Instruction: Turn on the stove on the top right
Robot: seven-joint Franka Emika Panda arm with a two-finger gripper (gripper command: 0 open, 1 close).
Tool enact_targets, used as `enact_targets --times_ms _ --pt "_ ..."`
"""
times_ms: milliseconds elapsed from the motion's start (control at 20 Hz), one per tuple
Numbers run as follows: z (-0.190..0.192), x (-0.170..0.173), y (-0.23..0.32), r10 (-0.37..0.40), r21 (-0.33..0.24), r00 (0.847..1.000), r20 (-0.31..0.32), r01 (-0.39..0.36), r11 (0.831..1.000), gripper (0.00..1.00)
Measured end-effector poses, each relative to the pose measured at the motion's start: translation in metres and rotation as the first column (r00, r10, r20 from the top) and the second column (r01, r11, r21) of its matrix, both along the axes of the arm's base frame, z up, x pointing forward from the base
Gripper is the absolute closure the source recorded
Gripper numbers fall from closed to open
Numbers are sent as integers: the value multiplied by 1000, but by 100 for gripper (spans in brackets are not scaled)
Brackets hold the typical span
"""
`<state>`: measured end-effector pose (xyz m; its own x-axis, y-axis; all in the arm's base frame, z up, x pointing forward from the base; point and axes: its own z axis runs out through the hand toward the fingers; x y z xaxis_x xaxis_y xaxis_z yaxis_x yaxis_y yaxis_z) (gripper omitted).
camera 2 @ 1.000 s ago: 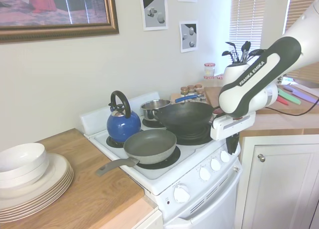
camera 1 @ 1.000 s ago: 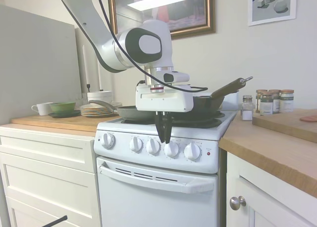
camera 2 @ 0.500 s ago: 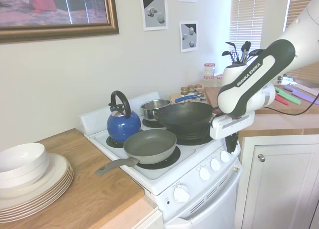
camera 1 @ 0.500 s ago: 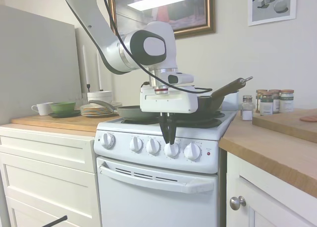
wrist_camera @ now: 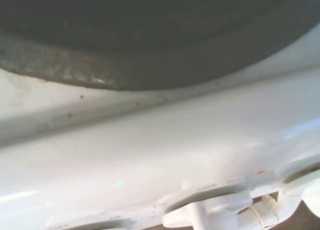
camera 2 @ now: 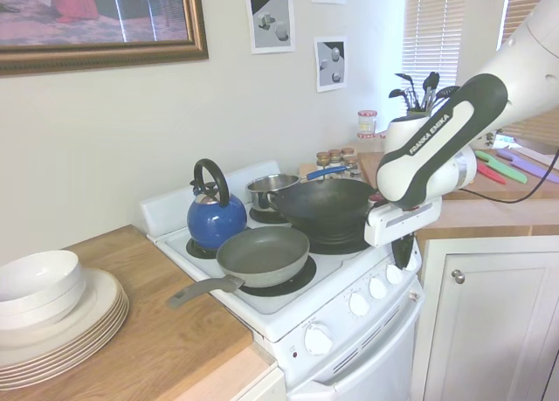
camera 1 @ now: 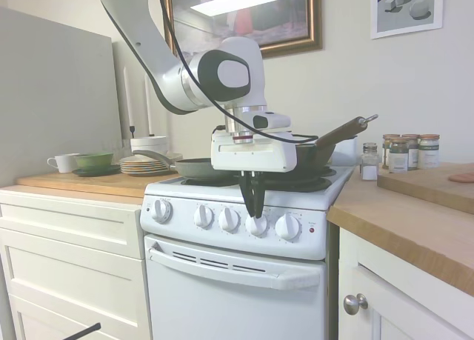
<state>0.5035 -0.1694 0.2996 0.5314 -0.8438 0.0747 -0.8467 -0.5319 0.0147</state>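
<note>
Plainly, the stove [camera 1: 237, 273] stands between cream cabinets [camera 1: 70, 258] and a wooden worktop [camera 1: 415, 229], its five white knobs in a row along the front panel so they can be reached from the front. The gripper [camera 1: 254, 207] hangs straight down over the fourth knob [camera 1: 256, 224] from the left, the black fingers [camera 1: 257, 195] drawn close together with their tips at that knob's top, shut on nothing; that vertical pose does not suit a twist about the knob's axis, and I judge this to be the control for the rear right burner. The red light [camera 1: 312, 230] sits at the panel's right end. On the burners rest a wok [camera 2: 321, 204], a grey frying pan [camera 2: 262, 254], a blue kettle [camera 2: 214, 216] and a small pot [camera 2: 272, 190]. Spice jars [camera 1: 404, 152] line the wall at the back of the worktop. On the arm, "FRANKA EMIKA" reads in the second exterior view; the knob markings are too small to make out.
</note>
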Motion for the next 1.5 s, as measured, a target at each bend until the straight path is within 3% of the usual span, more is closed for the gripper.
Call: enact_targets --times_ms 1500 --pt "-17 7 24 15 13 1000 -22 -14 1000 100"
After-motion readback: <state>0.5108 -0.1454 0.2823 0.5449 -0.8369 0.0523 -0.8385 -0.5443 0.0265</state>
